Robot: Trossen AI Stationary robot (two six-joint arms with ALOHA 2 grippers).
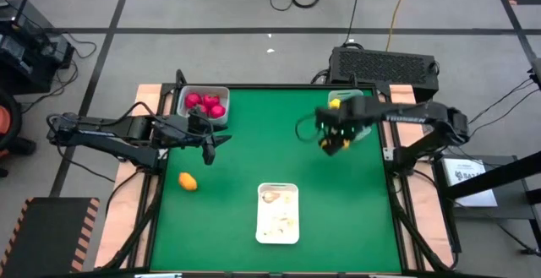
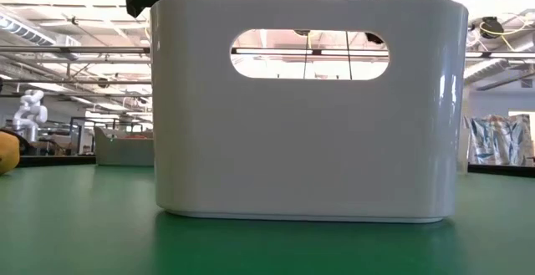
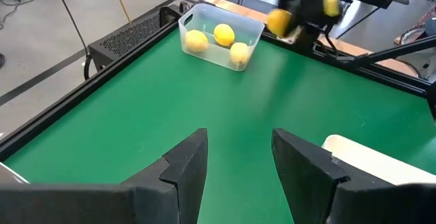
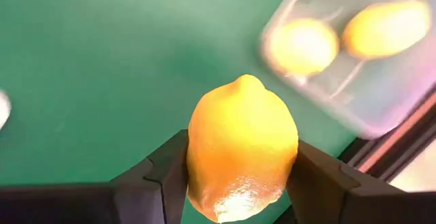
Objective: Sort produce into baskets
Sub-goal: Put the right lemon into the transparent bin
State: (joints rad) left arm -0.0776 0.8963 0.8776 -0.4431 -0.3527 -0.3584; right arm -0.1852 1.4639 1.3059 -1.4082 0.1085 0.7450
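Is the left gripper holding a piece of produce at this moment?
No: in the left wrist view the left gripper stands open with only bare green table showing between its fingers.

The right gripper (image 1: 331,142) held a lemon (image 1: 330,145) at seven o'clock from the green-tinted tub (image 1: 365,102).

green table (image 1: 254,164): three tubs, orange lemon (image 1: 188,181)
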